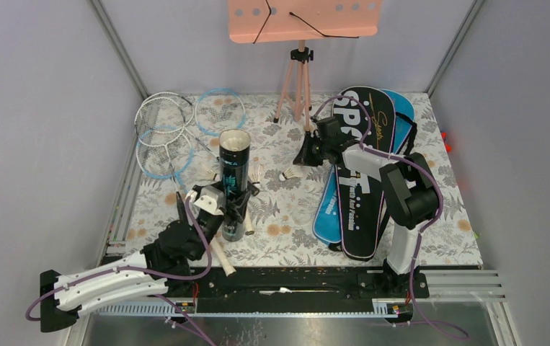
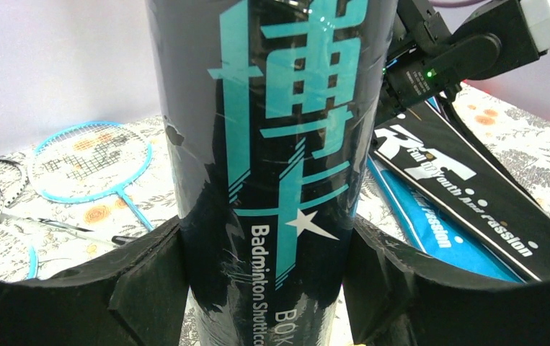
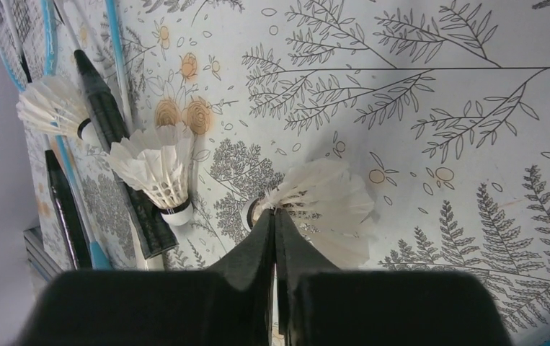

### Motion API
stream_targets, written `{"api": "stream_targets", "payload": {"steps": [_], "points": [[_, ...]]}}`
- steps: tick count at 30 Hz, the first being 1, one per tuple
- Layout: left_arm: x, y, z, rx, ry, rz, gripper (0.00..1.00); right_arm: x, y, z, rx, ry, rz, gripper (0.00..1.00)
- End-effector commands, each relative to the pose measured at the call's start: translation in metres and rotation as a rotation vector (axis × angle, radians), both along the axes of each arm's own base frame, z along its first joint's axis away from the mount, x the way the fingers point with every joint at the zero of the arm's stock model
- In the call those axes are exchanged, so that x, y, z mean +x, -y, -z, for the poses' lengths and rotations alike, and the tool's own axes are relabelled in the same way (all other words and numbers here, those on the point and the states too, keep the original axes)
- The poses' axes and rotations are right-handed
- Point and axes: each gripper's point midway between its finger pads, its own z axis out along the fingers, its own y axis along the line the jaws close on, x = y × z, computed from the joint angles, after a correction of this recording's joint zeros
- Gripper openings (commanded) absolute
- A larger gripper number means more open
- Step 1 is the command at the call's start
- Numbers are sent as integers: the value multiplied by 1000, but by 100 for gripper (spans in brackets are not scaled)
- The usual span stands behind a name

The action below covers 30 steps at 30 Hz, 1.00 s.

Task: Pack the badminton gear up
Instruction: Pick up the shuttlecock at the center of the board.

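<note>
Right wrist: R fingers (image 3: 254, 254) pinched shut on shuttlecock (image 3: 329, 203) skirt; L fingers (image 2: 142, 282) clamp black tube (image 2: 272, 180).

- At twelve o'clock I see a pink perforated board (image 1: 304, 18) mounted on a pale tripod (image 1: 299, 79), its legs planted at the table's far edge.
- Thin black cords (image 1: 308, 27) cross the board's face.
- The table (image 1: 286, 209) wears a floral cloth with ferns and orange blooms.
- Plain grey walls (image 1: 41, 108) stand at nine, twelve and three o'clock.
- A metal rail (image 1: 459, 281) runs along six o'clock.
</note>
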Motion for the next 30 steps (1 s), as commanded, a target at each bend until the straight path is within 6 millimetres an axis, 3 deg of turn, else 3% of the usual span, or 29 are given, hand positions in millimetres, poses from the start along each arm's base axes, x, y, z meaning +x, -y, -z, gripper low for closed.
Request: {"api": "stream_targets", "payload": {"steps": [1, 6, 9, 15, 17, 22, 25, 30], "points": [[0, -1, -28, -89, 32, -4, 0, -2, -8, -36, 56, 63, -53, 0], [-1, 2, -31, -67, 46, 10, 0, -24, -6, -84, 109, 168, -135, 0], [-2, 9, -29, -12, 71, 43, 0, -45, 2, -128, 135, 300, -183, 0], [-3, 26, -23, 128, 130, 99, 0, -84, 38, -207, 78, 576, -198, 0], [-3, 33, -22, 162, 127, 118, 0, -99, 50, -242, 91, 697, -176, 0], [2, 50, -9, 268, 91, 147, 0, -149, 77, -318, 144, 956, -156, 0], [4, 61, -1, 318, 73, 162, 0, -180, 86, -343, 180, 1061, -187, 0], [1, 75, 4, 354, 70, 225, 0, -217, 79, -356, 256, 1084, -315, 0]]}}
